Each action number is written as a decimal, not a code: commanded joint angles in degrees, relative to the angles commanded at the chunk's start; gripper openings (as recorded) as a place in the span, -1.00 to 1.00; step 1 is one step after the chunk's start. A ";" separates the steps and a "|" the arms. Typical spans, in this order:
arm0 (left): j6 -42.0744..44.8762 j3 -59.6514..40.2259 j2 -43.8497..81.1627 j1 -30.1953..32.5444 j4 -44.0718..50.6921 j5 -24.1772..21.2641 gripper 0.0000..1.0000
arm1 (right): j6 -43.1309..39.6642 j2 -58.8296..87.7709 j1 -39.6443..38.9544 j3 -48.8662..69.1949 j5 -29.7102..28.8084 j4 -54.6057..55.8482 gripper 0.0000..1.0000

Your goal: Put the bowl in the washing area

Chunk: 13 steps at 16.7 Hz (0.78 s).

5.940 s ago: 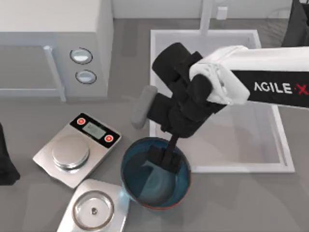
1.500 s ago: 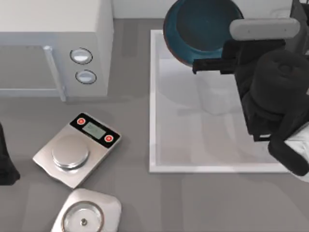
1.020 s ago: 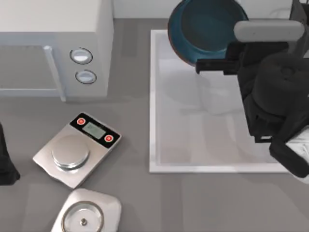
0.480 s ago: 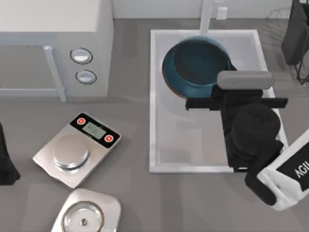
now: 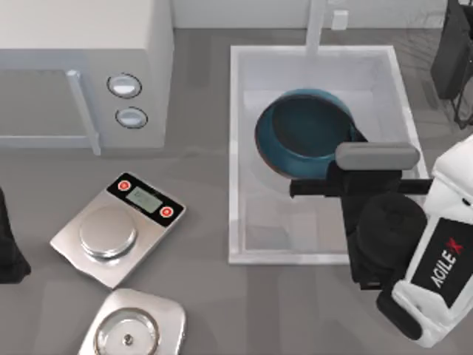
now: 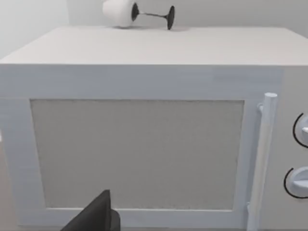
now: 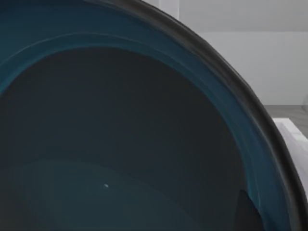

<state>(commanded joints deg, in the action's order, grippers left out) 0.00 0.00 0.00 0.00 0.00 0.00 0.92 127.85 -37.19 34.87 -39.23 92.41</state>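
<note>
bowl (image 5: 304, 132) inside the washing area (image 5: 236, 148), right end effector (image 5: 355, 159) at its rim, gripping it

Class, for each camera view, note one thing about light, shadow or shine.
Top view: the bowl, held by the right gripper, throws a soft shadow on the sink floor. Right wrist view: the bowl's inside is dark, with one tiny glint. Left wrist view: the microwave is evenly lit. The left arm is parked at the table's left.

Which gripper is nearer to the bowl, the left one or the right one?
The right. The right gripper is at the bowl rim over the sink; the left arm is parked at the table's left edge.
</note>
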 joint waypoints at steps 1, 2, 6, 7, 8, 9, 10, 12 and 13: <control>0.00 0.00 0.00 0.00 0.00 0.00 1.00 | 0.00 0.00 0.00 0.00 0.00 0.00 -1.00; 0.00 0.00 0.00 0.00 0.00 0.00 1.00 | 0.00 0.00 0.00 0.00 0.00 0.00 -1.00; 0.00 0.00 0.00 0.00 0.00 0.00 1.00 | 0.00 0.00 0.00 0.00 0.00 0.00 -0.40; 0.00 0.00 0.00 0.00 0.00 0.00 1.00 | 0.00 0.00 0.00 0.00 0.00 0.00 -0.25; 0.00 0.00 0.00 0.00 0.00 0.00 1.00 | 0.00 0.00 0.00 0.00 0.00 0.00 -0.10; 0.00 0.00 0.00 0.00 0.00 0.00 1.00 | 0.00 0.00 0.00 0.00 0.00 0.00 0.06; 0.00 0.00 0.00 0.00 0.00 0.00 1.00 | 0.00 0.00 0.00 0.00 0.00 0.00 0.21; 0.00 0.00 0.00 0.00 0.00 0.00 1.00 | 0.00 0.00 0.00 0.00 0.00 0.00 0.51; 0.00 0.00 0.00 0.00 0.00 0.00 1.00 | 0.00 0.00 0.00 0.00 0.00 0.00 0.66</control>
<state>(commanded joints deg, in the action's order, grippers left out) 0.00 0.00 0.00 0.00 0.00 0.00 0.92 127.85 -37.19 34.87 -39.23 92.41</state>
